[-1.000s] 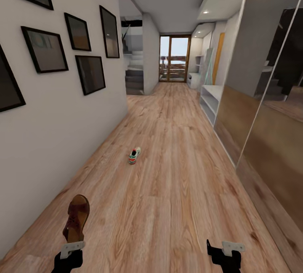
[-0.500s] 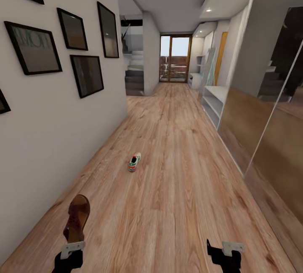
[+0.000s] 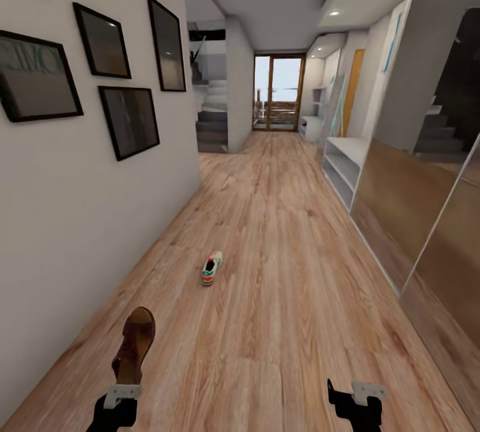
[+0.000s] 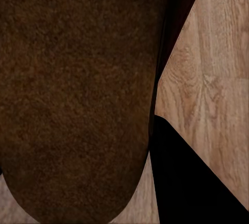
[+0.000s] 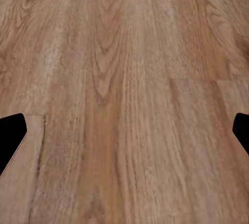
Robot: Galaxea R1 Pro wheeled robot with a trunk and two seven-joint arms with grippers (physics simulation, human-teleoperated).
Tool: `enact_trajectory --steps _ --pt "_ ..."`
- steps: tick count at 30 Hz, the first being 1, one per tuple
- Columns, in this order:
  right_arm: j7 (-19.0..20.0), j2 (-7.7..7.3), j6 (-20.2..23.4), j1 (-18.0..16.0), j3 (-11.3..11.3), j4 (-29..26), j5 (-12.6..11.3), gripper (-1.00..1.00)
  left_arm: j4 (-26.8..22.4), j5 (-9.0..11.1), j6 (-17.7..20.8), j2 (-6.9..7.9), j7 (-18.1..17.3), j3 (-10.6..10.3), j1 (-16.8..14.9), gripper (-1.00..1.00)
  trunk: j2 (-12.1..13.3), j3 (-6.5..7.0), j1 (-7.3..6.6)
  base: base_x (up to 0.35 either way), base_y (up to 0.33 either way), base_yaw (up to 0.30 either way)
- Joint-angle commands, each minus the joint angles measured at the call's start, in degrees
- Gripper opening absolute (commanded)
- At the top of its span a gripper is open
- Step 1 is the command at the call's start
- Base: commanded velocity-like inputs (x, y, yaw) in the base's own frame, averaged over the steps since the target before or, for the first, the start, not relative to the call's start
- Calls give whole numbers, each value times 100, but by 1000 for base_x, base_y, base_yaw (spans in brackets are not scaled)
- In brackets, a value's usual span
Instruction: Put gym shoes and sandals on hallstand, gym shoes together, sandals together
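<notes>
1 sandal [image 3: 134, 345] is clamped in the left gripper [image 3: 122, 393] at the frame's lower left, toe up; 1 gym shoe [image 3: 211, 267] lies mid-frame on the corridor floor [image 3: 293, 299]. Right gripper [image 3: 358, 397], lower right, hangs spread wide and empty. Risk: held only by its heel end, the sandal may slip loose during travel toward the pale shelf unit [image 3: 347, 169] at right.

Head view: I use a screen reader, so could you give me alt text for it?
A brown sandal sticks up from the left gripper at the bottom of a wood-floored corridor. A gym shoe lies on the floor ahead, and the right gripper carries nothing. Framed pictures line the left wall.
</notes>
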Motion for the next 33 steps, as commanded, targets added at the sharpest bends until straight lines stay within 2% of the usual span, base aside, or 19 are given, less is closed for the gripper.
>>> enact_trajectory --steps 1,21,33 --pt "-5 6 -18 -5 -39 2 59 100 0 -42 -20 1 -30 49 -5 -100 -2 -5 2 334 0 0" --pt "-5 -3 -24 -5 -40 2 64 100 0 -33 -27 18 -26 43 -5 -100 -2 -5 2 334 6 0" --pt "-5 5 -24 -5 -39 -5 56 100 0 -32 -35 27 -26 51 -5 -100 -2 -5 2 312 151 0"
